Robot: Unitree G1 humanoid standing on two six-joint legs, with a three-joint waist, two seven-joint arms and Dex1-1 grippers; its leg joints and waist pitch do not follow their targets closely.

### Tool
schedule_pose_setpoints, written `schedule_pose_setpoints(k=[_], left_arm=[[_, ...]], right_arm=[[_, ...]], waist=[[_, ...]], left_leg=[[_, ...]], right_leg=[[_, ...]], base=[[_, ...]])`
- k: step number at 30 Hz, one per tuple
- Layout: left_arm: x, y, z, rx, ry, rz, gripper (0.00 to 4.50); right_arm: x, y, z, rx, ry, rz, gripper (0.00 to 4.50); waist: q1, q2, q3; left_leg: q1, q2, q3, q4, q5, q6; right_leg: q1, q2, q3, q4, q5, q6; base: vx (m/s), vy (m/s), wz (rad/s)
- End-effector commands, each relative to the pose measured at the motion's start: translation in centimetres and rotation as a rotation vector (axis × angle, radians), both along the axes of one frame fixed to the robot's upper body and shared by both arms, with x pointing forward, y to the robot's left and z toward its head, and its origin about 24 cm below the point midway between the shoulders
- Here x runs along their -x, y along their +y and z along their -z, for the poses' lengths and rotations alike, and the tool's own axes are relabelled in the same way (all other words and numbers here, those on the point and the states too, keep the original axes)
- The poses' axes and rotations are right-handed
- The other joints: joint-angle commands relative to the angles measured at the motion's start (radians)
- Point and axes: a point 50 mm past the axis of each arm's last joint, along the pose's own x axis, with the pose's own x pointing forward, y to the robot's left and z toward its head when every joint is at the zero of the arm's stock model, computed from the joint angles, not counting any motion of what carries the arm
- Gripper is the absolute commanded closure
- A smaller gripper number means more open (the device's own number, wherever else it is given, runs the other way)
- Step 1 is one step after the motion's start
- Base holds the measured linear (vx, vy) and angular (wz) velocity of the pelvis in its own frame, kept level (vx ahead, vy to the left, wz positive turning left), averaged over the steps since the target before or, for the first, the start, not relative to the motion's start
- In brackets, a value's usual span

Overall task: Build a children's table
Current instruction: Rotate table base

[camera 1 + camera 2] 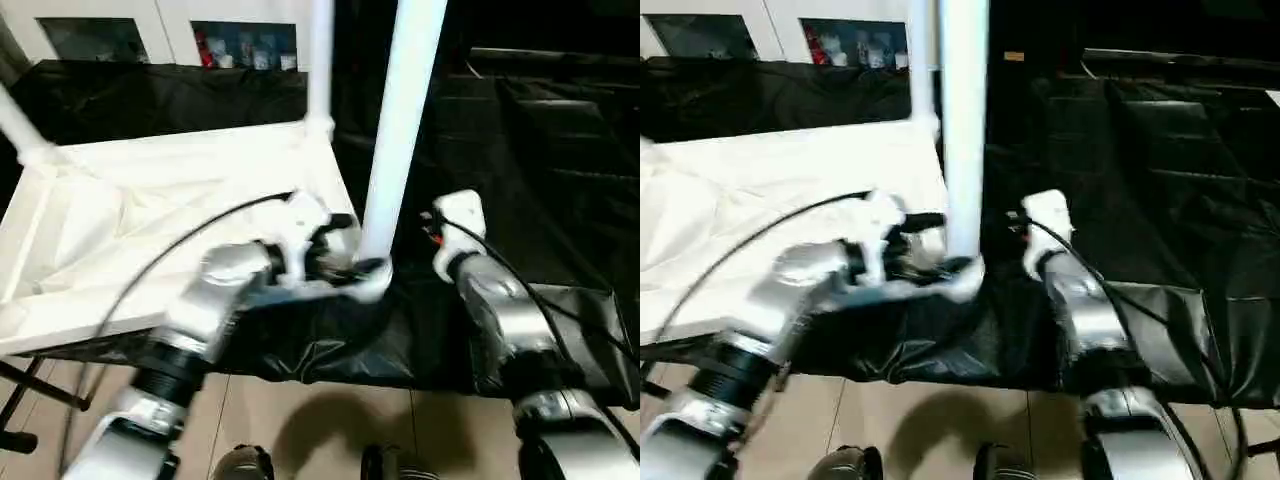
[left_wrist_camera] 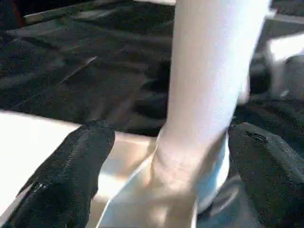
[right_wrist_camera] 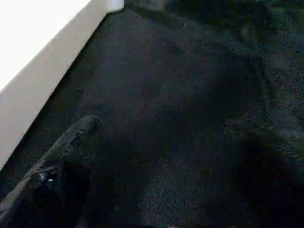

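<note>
Silver forearms frame the foreground. Left claw [image 2: 166,166], fingers spread wide, straddles the base of one upright leg [image 1: 400,130] of the overturned children's table [image 1: 130,230] without clamping it. Right claw [image 3: 161,161] hangs wide open, empty, above the black-covered bench [image 1: 540,170].

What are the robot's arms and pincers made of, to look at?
Both forearms are rounded silver shells with black ringed joints: the left arm, the right arm. White housings sit at the wrists, and thin black cables loop along each arm. The left gripper has two thick, matte black fingers with rounded tips.
</note>
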Motion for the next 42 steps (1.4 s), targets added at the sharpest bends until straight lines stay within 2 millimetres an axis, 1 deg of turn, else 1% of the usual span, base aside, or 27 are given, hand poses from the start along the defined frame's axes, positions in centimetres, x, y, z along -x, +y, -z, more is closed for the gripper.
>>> schedule_pose_setpoints(k=[1, 2, 3, 4, 5, 7, 8, 9, 10, 11, 13, 15, 16, 17, 19, 20, 21, 22, 23, 25, 27, 28, 29, 31, 34, 38, 42], left_arm=[[0.2, 0.6, 0.0, -0.016, 0.002, 0.027, 0.04], [0.8, 1.2, 0.3, -0.035, 0.032, 0.070, 0.04], [0.9, 1.4, 0.4, -0.043, 0.042, 0.083, 0.04], [1.1, 1.8, 0.8, -0.074, 0.058, 0.097, 0.04], [1.1, 1.8, 0.8, -0.074, 0.058, 0.097, 0.04], [1.2, 2.2, 1.2, -0.110, 0.075, 0.101, 0.31], [1.0, 2.8, 2.1, -0.177, 0.092, 0.073, 0.39], [0.9, 2.9, 2.4, -0.193, 0.101, 0.061, 0.42], [0.8, 3.0, 2.7, -0.210, 0.123, 0.051, 0.51], [0.8, 3.0, 2.7, -0.210, 0.123, 0.051, 0.66], [0.9, 2.7, 2.9, -0.211, 0.148, 0.055, 0.84], [0.8, 2.4, 2.9, -0.209, 0.150, 0.059, 0.96], [0.8, 2.3, 2.9, -0.212, 0.146, 0.063, 1.17], [0.7, 2.3, 3.0, -0.215, 0.145, 0.065, 1.17], [0.6, 2.1, 3.1, -0.215, 0.154, 0.085, 1.33], [0.6, 2.1, 3.1, -0.214, 0.156, 0.092, 1.39], [0.5, 2.2, 3.1, -0.213, 0.165, 0.100, 1.61], [0.5, 2.3, 3.1, -0.217, 0.171, 0.111, 1.61], [0.5, 2.4, 3.2, -0.221, 0.177, 0.119, 1.73], [0.5, 2.5, 3.2, -0.228, 0.188, 0.135, 1.82], [0.5, 2.5, 3.3, -0.236, 0.204, 0.152, 2.10], [0.5, 2.5, 3.3, -0.236, 0.204, 0.153, 2.19], [0.4, 2.5, 3.4, -0.243, 0.208, 0.160, 2.27], [0.2, 2.5, 3.5, -0.251, 0.212, 0.166, 2.45], [0.0, 2.5, 3.6, -0.262, 0.219, 0.167, 2.65], [-0.2, 2.7, 3.9, -0.290, 0.238, 0.163, 2.90], [-0.5, 3.0, 4.0, -0.299, 0.261, 0.158, 3.25]], right_arm=[[0.1, -0.3, -0.6, -0.004, -0.029, -0.007, 0.00], [0.3, -0.5, -0.8, 0.004, -0.033, -0.046, 0.00], [0.4, -0.6, -0.9, 0.007, -0.035, -0.062, 0.00], [0.7, -0.6, -1.1, 0.021, -0.041, -0.115, 0.00], [0.7, -0.6, -1.1, 0.021, -0.041, -0.115, 0.00], [1.1, -0.6, -1.3, 0.036, -0.044, -0.176, 0.00], [1.9, -0.6, -1.6, 0.070, -0.041, -0.282, 0.00], [2.3, -0.7, -1.8, 0.086, -0.040, -0.326, 0.00], [2.9, -1.1, -2.1, 0.111, -0.031, -0.384, 0.00], [2.9, -1.1, -2.1, 0.111, -0.031, -0.384, 0.00], [3.6, -2.0, -2.5, 0.141, -0.009, -0.429, 0.00], [4.1, -2.7, -2.8, 0.156, 0.001, -0.453, 0.00], [4.4, -3.1, -3.0, 0.158, 0.007, -0.468, 0.00], [4.7, -3.4, -3.1, 0.162, 0.014, -0.481, 0.00], [5.2, -3.9, -3.3, 0.166, 0.032, -0.506, 0.00], [5.4, -4.1, -3.4, 0.165, 0.039, -0.515, 0.00], [5.7, -4.2, -3.4, 0.166, 0.046, -0.530, 0.00], [5.9, -4.3, -3.5, 0.162, 0.056, -0.546, 0.00], [6.2, -4.4, -3.5, 0.162, 0.064, -0.562, 0.00], [6.5, -4.4, -3.5, 0.164, 0.076, -0.584, 0.00], [6.7, -4.4, -3.6, 0.171, 0.080, -0.601, 0.00], [6.7, -4.4, -3.7, 0.171, 0.080, -0.601, 0.00], [6.8, -4.4, -3.8, 0.167, 0.081, -0.600, 0.00], [6.9, -4.3, -3.9, 0.158, 0.086, -0.613, 0.00], [7.2, -4.1, -4.0, 0.151, 0.099, -0.643, 0.00], [7.8, -3.9, -3.9, 0.147, 0.124, -0.682, 0.00], [7.9, -3.6, -3.9, 0.147, 0.130, -0.698, 0.00]], waist=[[0.012, -0.004, -0.109], [0.014, -0.013, -0.112], [0.017, -0.008, -0.111], [0.019, -0.008, -0.112], [0.024, -0.007, -0.110], [0.028, -0.007, -0.110], [0.029, -0.007, -0.108], [0.034, -0.009, -0.107], [0.037, -0.009, -0.108], [0.039, -0.009, -0.108], [0.041, -0.011, -0.106], [0.045, -0.013, -0.105], [0.045, -0.015, -0.104], [0.047, -0.015, -0.104], [0.047, -0.016, -0.104], [0.051, -0.016, -0.106], [0.049, -0.016, -0.106], [0.051, -0.017, -0.105], [0.051, -0.017, -0.106], [0.049, -0.018, -0.106], [0.049, -0.011, -0.107], [0.050, -0.013, -0.109], [0.050, -0.008, -0.110], [0.050, -0.010, -0.111], [0.050, -0.007, -0.112], [0.052, -0.008, -0.109], [0.051, -0.009, -0.110]], left_leg=[[0.004, 0.017, -0.012, -0.054, -0.135, 0.061], [0.002, 0.018, -0.012, -0.054, -0.132, 0.063], [0.002, 0.020, -0.012, -0.053, -0.126, 0.066], [0.005, 0.020, -0.011, -0.053, -0.127, 0.067], [0.005, 0.021, -0.010, -0.052, -0.130, 0.071], [0.006, 0.021, -0.010, -0.054, -0.140, 0.069], [0.006, 0.021, -0.010, -0.055, -0.151, 0.071], [0.008, 0.023, -0.010, -0.055, -0.158, 0.072], [0.005, 0.021, -0.011, -0.055, -0.155, 0.070], [0.005, 0.023, -0.012, -0.055, -0.154, 0.068], [0.005, 0.022, -0.013, -0.056, -0.169, 0.064], [0.006, 0.022, -0.012, -0.055, -0.183, 0.062], [0.002, 0.019, -0.013, -0.056, -0.184, 0.063], [0.004, 0.019, -0.013, -0.056, -0.188, 0.063], [0.003, 0.018, -0.014, -0.055, -0.190, 0.064], [0.005, 0.019, -0.015, -0.055, -0.192, 0.065], [0.003, 0.019, -0.015, -0.055, -0.189, 0.067], [0.002, 0.018, -0.015, -0.056, -0.189, 0.067], [0.003, 0.019, -0.015, -0.056, -0.192, 0.069], [-0.001, 0.019, -0.017, -0.056, -0.189, 0.069], [0.002, 0.018, -0.017, -0.056, -0.196, 0.069], [0.002, 0.018, -0.017, -0.055, -0.194, 0.069], [0.002, 0.018, -0.017, -0.055, -0.190, 0.069], [0.001, 0.018, -0.017, -0.055, -0.186, 0.073], [0.002, 0.018, -0.017, -0.055, -0.196, 0.074], [0.004, 0.018, -0.018, -0.057, -0.215, 0.070], [0.001, 0.016, -0.020, -0.059, -0.215, 0.063]], right_leg=[[0.077, -0.052, 0.039, -0.069, -0.144, -0.232], [0.080, -0.053, 0.039, -0.067, -0.141, -0.235], [0.077, -0.054, 0.040, -0.064, -0.136, -0.235], [0.075, -0.053, 0.039, -0.064, -0.136, -0.237], [0.074, -0.052, 0.040, -0.065, -0.133, -0.235], [0.073, -0.053, 0.040, -0.066, -0.146, -0.232], [0.073, -0.049, 0.040, -0.069, -0.160, -0.224], [0.072, -0.051, 0.043, -0.071, -0.166, -0.211], [0.075, -0.052, 0.041, -0.071, -0.176, -0.202], [0.075, -0.055, 0.042, -0.071, -0.180, -0.201], [0.073, -0.055, 0.041, -0.075, -0.214, -0.203], [0.072, -0.056, 0.042, -0.081, -0.251, -0.189], [0.074, -0.055, 0.040, -0.084, -0.273, -0.181], [0.071, -0.055, 0.041, -0.088, -0.291, -0.169], [0.071, -0.056, 0.040, -0.089, -0.308, -0.162], [0.070, -0.056, 0.040, -0.090, -0.320, -0.155], [0.070, -0.055, 0.039, -0.090, -0.316, -0.158], [0.070, -0.055, 0.038, -0.093, -0.322, -0.155], [0.070, -0.055, 0.038, -0.092, -0.324, -0.152], [0.071, -0.056, 0.036, -0.092, -0.328, -0.152], [0.068, -0.056, 0.036, -0.096, -0.343, -0.150], [0.068, -0.055, 0.036, -0.095, -0.339, -0.150], [0.068, -0.055, 0.036, -0.093, -0.331, -0.152], [0.069, -0.054, 0.036, -0.094, -0.312, -0.154], [0.069, -0.055, 0.035, -0.095, -0.320, -0.158], [0.066, -0.054, 0.034, -0.102, -0.366, -0.140], [0.069, -0.057, 0.031, -0.106, -0.408, -0.121]], base=[[0.000, 0.000, 0.00], [0.000, 0.000, 0.00], [0.000, 0.000, 0.00], [0.000, 0.000, 0.00], [0.000, 0.000, 0.00], [0.000, 0.000, 0.00], [0.000, 0.000, 0.00], [0.000, 0.000, 0.00], [0.000, 0.000, 0.00], [0.000, 0.000, 0.00], [0.000, 0.000, 0.00], [0.000, 0.000, 0.00], [0.000, 0.000, 0.00], [0.000, 0.000, 0.00], [0.000, 0.000, 0.00], [0.000, 0.000, 0.00], [0.000, 0.000, 0.00], [0.000, 0.000, 0.00], [0.000, 0.000, 0.00], [0.000, 0.000, 0.00], [0.000, 0.000, 0.00], [0.000, 0.000, 0.00], [0.000, 0.000, 0.00], [0.000, 0.000, 0.00], [0.000, 0.000, 0.00], [0.000, 0.000, 0.00], [0.000, 0.000, 0.00]])
